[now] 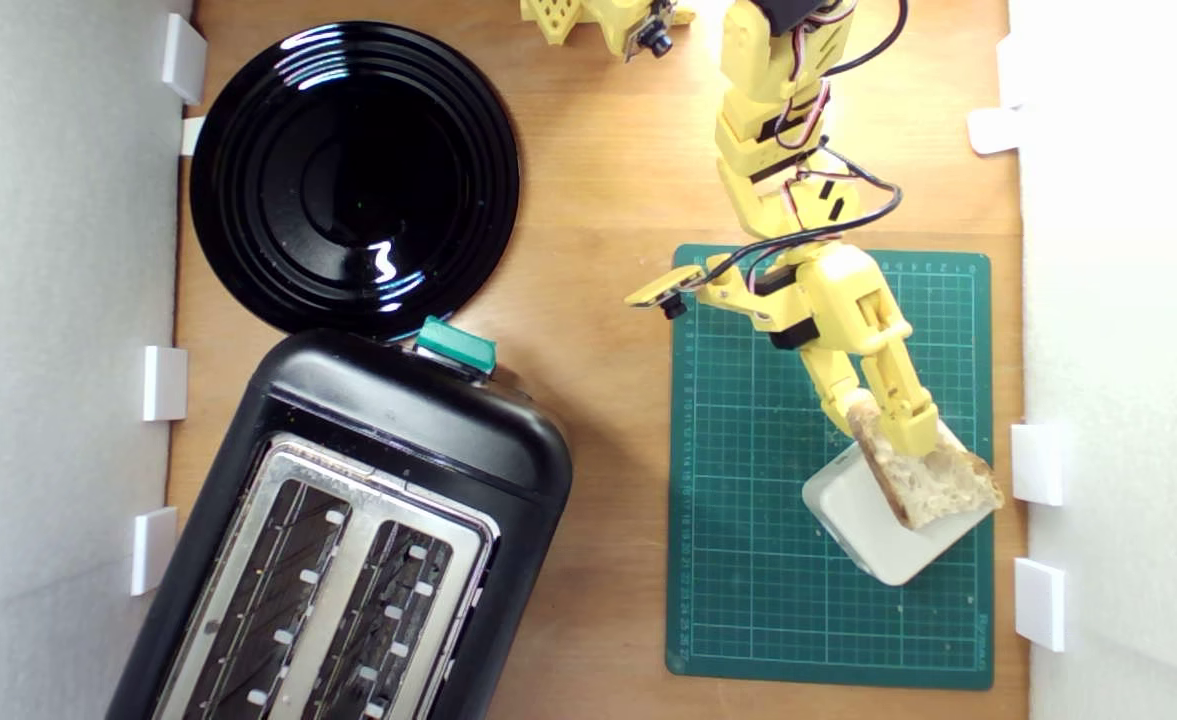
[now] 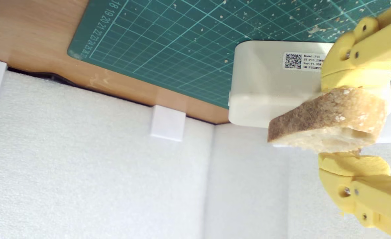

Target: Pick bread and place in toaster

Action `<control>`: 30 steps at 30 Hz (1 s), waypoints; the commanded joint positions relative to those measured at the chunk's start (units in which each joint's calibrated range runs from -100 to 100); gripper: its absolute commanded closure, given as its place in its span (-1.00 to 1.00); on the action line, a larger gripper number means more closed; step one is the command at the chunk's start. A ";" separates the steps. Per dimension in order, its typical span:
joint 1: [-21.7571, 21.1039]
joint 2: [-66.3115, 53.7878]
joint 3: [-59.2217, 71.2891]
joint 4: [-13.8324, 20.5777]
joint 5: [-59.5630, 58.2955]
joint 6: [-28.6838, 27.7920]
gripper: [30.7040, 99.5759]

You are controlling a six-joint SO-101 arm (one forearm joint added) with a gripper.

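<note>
One thin slice of bread [image 1: 933, 480] sits with its crust end between the fingers of the still closing gripper [image 1: 893, 420] over the white block [image 1: 863, 530], well apart from the toaster [image 1: 348, 540], so a tilt or jolt could drop it

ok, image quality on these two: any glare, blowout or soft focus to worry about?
Exterior view: bright window-like glare streaks on the black plate, the foam wall on that view's right is blown out near the top, and the bread and toaster are sharp. Wrist view: the bread and claw are slightly soft up close, the cutting mat grid is crisp, and the label on the white block is unreadable.
</note>
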 commanded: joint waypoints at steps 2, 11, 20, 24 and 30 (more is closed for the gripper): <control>0.39 -0.82 -2.00 -0.16 -0.94 -0.21 -0.05; 0.39 -0.82 -1.91 -0.16 -0.94 -0.26 0.23; 0.31 -0.82 -1.46 -0.25 -1.20 0.10 0.23; 0.47 -0.90 -1.46 -0.25 -1.37 0.26 0.22; 0.47 -1.48 -1.46 -0.25 -1.54 0.26 0.23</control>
